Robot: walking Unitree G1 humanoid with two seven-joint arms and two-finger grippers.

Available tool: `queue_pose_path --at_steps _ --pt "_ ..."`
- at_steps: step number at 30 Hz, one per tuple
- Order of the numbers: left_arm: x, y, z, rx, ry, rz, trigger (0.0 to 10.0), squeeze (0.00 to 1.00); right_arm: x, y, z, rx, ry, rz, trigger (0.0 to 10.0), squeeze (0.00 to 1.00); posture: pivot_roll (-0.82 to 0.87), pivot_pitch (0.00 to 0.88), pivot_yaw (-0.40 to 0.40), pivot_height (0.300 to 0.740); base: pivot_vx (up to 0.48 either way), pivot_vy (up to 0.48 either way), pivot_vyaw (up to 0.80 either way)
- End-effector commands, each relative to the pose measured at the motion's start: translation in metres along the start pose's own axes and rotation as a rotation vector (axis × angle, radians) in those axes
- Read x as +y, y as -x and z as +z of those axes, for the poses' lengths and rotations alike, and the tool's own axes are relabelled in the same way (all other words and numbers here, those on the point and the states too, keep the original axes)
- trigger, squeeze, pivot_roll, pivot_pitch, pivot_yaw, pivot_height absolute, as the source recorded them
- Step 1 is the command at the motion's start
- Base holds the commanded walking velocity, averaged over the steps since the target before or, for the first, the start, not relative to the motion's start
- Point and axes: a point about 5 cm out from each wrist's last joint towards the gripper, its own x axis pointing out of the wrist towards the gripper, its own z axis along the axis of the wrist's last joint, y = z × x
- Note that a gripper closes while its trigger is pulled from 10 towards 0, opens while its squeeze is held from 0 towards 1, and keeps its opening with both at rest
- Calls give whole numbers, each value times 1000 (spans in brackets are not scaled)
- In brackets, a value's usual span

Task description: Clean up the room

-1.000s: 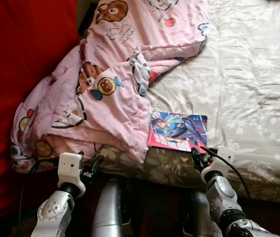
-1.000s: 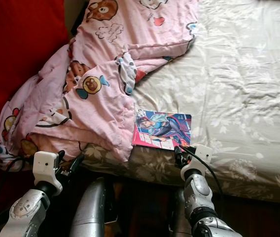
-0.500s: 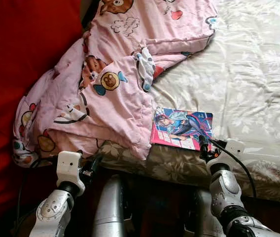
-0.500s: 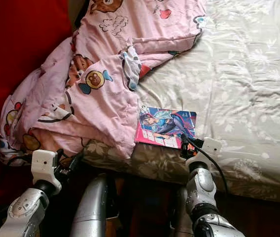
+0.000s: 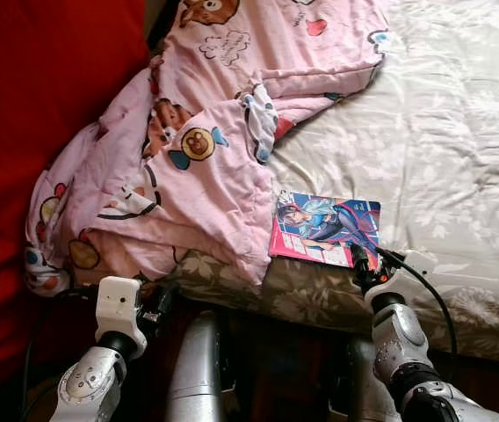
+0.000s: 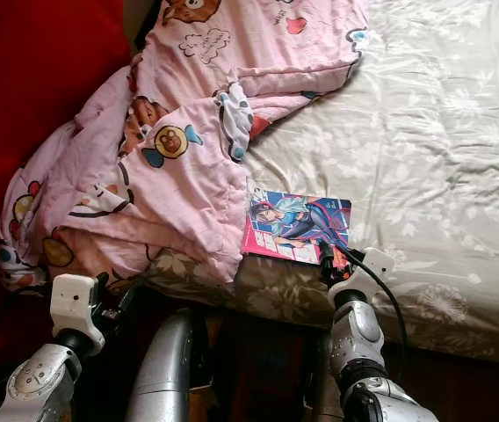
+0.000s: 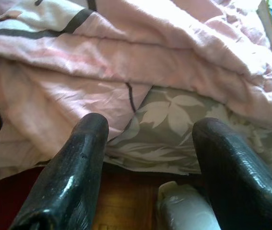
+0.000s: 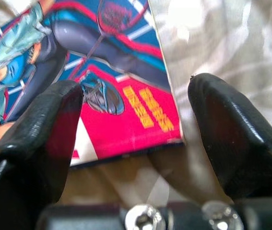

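On the bed with the grey floral sheet [image 5: 425, 141], beside a crumpled pink cartoon-print blanket [image 5: 197, 149], the right gripper [image 8: 133, 103] spreads its fingers wide around the glossy comic book's [image 5: 324, 229] corner, while the left gripper [image 7: 148, 139] gapes empty.

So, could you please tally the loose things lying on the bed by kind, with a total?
Comic book: 1, near the bed's front edge, by the open right gripper.
Pink cartoon blanket: 1, bunched on the robot's left side of the bed.
Total: 2
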Motion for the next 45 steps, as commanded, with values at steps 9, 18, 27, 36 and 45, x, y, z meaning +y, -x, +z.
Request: queue_pose_path --at_steps 9,18,27,36,45 --pt "9 10 -6 45 -22 32 10000 0 -15 13 -22 88 -93 -44 10000 0 237 330 112 600 0 0 0" --pt "9 11 -6 48 -26 31 10000 0 -29 16 -23 92 -319 -106 10000 0 242 327 116 600 0 0 0" --pt "9 11 -6 52 -32 27 10000 0 -18 16 -32 143 -539 -35 10000 0 248 328 119 600 0 0 0" --pt "10 10 -5 51 -35 29 10000 0 -10 19 -46 236 -601 -26 10000 0 256 322 118 600 0 0 0" --pt "9 11 -5 53 -38 30 10000 0 3 24 -63 380 -523 -7 10000 0 264 322 116 600 0 0 0"
